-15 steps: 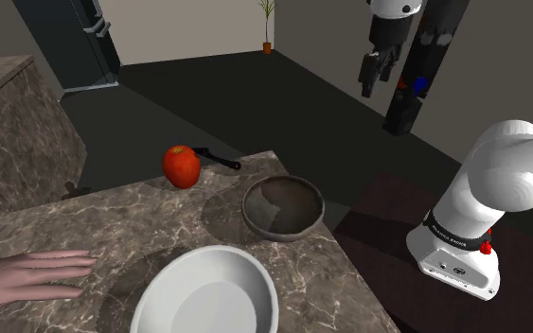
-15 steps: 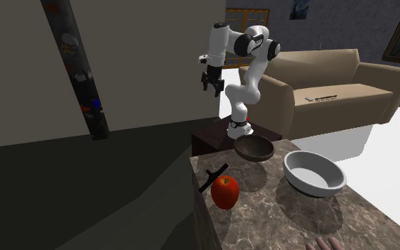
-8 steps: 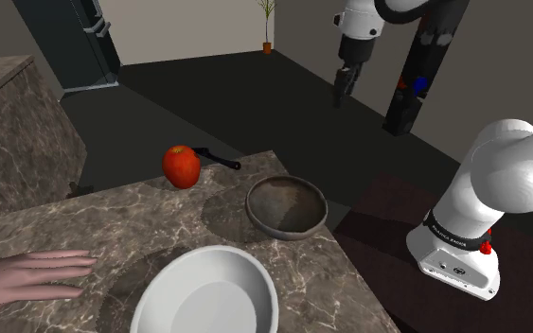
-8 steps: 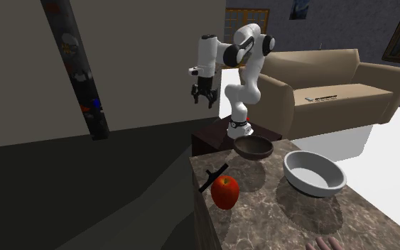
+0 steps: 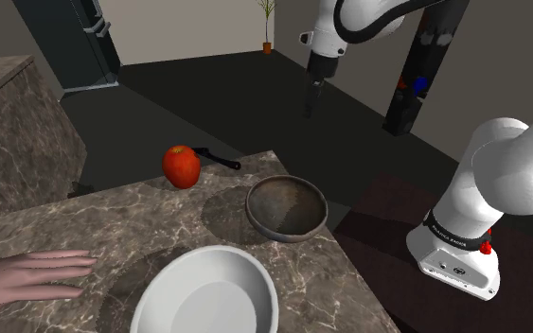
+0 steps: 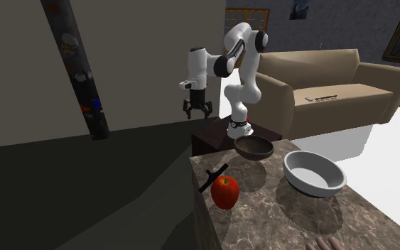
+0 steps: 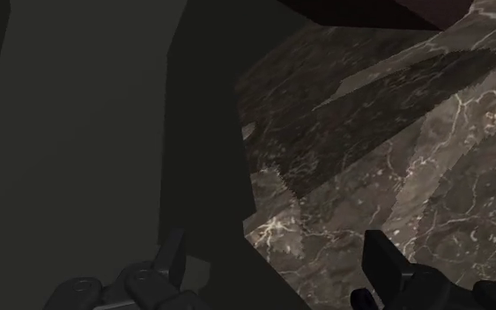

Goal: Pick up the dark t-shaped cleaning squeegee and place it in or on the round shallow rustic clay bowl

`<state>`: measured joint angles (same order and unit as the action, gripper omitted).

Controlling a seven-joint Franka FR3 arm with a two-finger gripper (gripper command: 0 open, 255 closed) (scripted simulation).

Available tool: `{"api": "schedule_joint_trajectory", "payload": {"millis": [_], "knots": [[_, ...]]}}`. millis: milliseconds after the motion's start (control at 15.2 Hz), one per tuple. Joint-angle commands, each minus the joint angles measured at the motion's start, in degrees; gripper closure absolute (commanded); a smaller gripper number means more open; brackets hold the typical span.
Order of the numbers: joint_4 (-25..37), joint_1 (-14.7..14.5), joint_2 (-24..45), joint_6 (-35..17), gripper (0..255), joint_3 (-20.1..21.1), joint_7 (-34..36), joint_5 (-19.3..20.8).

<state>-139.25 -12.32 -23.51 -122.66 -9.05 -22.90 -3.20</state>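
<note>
The dark T-shaped squeegee (image 5: 219,159) lies at the marble counter's far corner, just behind a red apple (image 5: 181,166); the second exterior view has the squeegee (image 6: 212,177) at the counter's edge beside the apple (image 6: 225,192). The brown clay bowl (image 5: 286,207) (image 6: 253,148) stands on the counter's end nearest the stand, with nothing in it. My gripper (image 5: 309,104) (image 6: 195,112) hangs high in the air off the counter, well above and beyond the squeegee, pointing down. In the wrist view the gripper (image 7: 277,264) is open with nothing between its fingers (image 7: 173,255), above the counter's edge (image 7: 263,211).
A large white bowl (image 5: 207,293) (image 6: 314,172) sits on the marble counter (image 5: 113,222) near the clay bowl. A model hand (image 5: 27,276) lies at the shoulder view's lower left. My stand (image 5: 463,255) is at the lower right. A beige sofa (image 6: 319,92) stands behind the arm.
The arm has swung toward the shoulder view's left and come lower, carrying the open gripper away from the stand toward the counter's far corner. The objects on the counter have not moved.
</note>
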Motion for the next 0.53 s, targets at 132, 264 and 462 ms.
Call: {"api": "schedule_joint_trajectory", "payload": {"millis": [132,264,462], "knots": [[4.0,-4.2,8.6,-5.4,0,-2.6,-10.5,-6.6],[6.2,-6.1,12.5,-7.1,0,-3.4,-15.9,-10.5],[10.1,-8.3,18.1,-8.4,0,-4.0,-24.3,-16.7]]}}
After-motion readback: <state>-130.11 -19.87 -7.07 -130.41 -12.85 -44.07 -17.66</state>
